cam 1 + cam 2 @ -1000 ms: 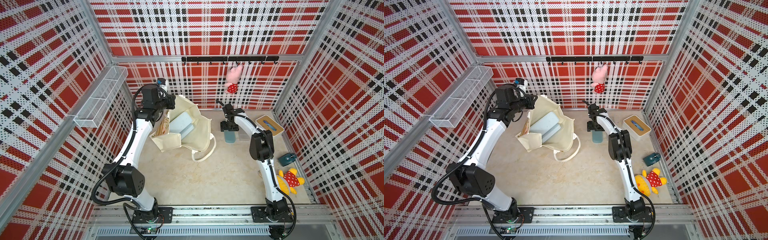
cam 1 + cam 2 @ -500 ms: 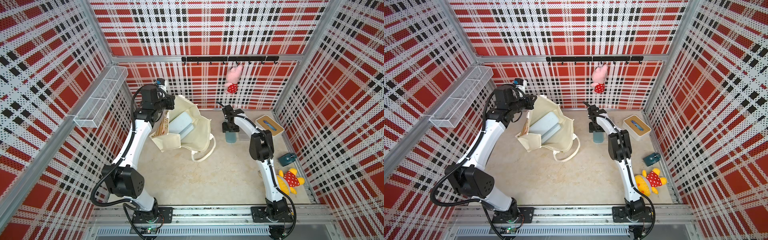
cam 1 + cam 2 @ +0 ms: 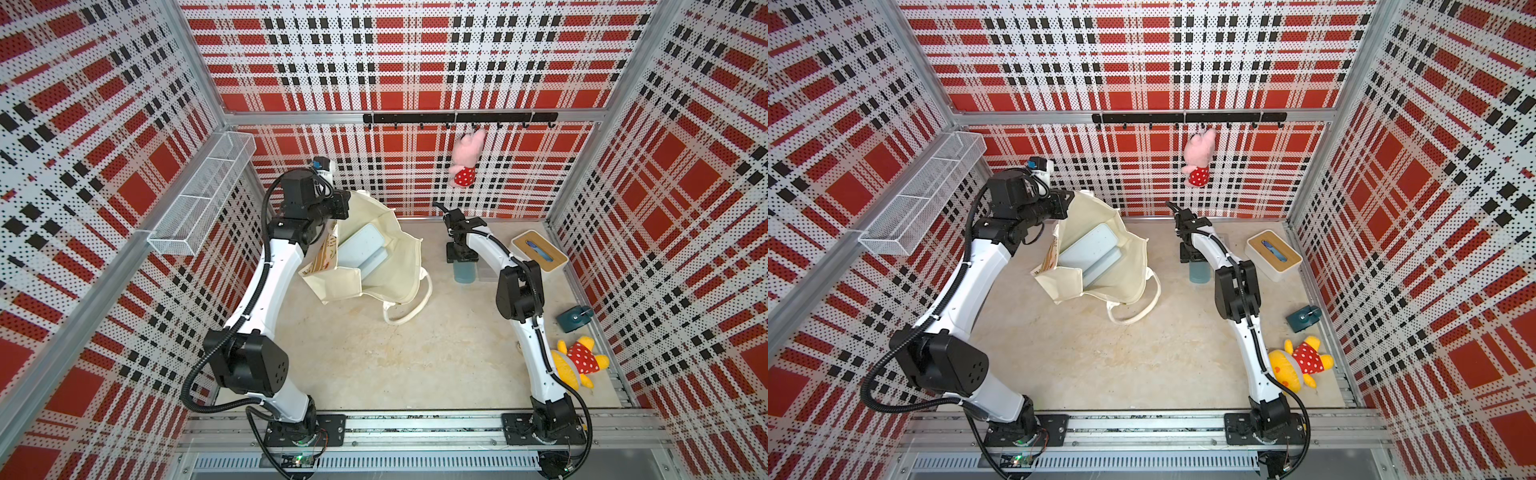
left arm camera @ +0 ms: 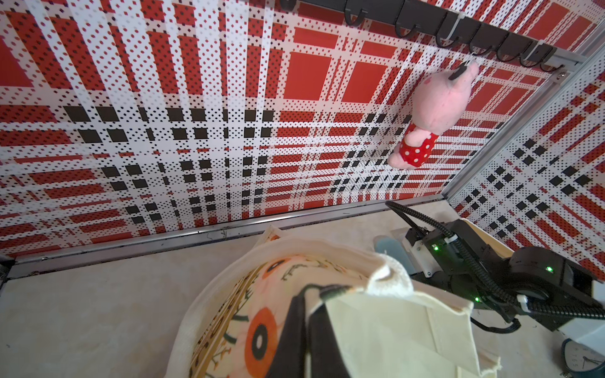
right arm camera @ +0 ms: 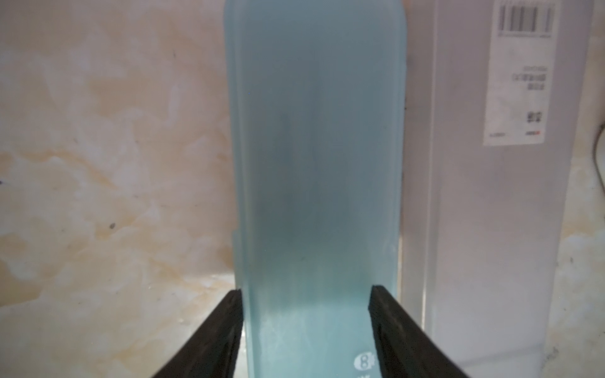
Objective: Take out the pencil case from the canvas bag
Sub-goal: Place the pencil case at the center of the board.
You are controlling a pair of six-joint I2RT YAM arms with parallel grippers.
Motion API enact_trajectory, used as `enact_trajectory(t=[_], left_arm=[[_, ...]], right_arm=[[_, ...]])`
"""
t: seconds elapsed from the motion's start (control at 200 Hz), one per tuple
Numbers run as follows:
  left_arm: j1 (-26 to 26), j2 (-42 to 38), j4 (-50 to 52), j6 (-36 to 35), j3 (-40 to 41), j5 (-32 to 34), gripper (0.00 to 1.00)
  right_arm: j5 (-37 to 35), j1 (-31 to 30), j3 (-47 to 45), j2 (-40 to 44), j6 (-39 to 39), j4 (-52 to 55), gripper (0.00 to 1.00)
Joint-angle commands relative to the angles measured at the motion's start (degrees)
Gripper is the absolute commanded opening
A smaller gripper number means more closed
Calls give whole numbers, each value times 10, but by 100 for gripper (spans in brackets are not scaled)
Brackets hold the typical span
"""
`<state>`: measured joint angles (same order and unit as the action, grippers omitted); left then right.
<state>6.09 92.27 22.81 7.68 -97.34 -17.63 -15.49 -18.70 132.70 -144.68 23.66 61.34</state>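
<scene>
The left fingers (image 4: 291, 327) clamp tight on the rim of the canvas bag (image 3: 399, 270). The right fingers (image 5: 216, 333) straddle the blue pencil case (image 5: 317, 163), which lies on the desk (image 3: 374, 353) outside the bag; whether they grip it is unclear.

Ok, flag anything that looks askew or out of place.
The canvas bag slumps askew, mouth gaping, hung by its rim from the shut left tool, one handle trailing on the table. A yellow plush lies toppled beside the right arm. Nothing looks spilled or damaged.
</scene>
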Motion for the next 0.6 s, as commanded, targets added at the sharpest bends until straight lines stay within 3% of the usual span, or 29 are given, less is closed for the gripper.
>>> enact_trajectory(t=[0.0, 0.341, 0.456, 0.591], left_arm=[[-4, -25, -65, 7, -22, -14, 0], [8, -15, -62, 11, -35, -16, 0], [25, -12, -61, 13, -36, 1, 0], [54, -6, -55, 3, -43, 32, 0]], right_arm=[[-21, 6, 15, -18, 6, 16, 65], [-6, 9, 33, 7, 9, 20, 66], [-10, 8, 12, 65, 18, -4, 67], [1, 4, -93, 175, 17, -94, 67]])
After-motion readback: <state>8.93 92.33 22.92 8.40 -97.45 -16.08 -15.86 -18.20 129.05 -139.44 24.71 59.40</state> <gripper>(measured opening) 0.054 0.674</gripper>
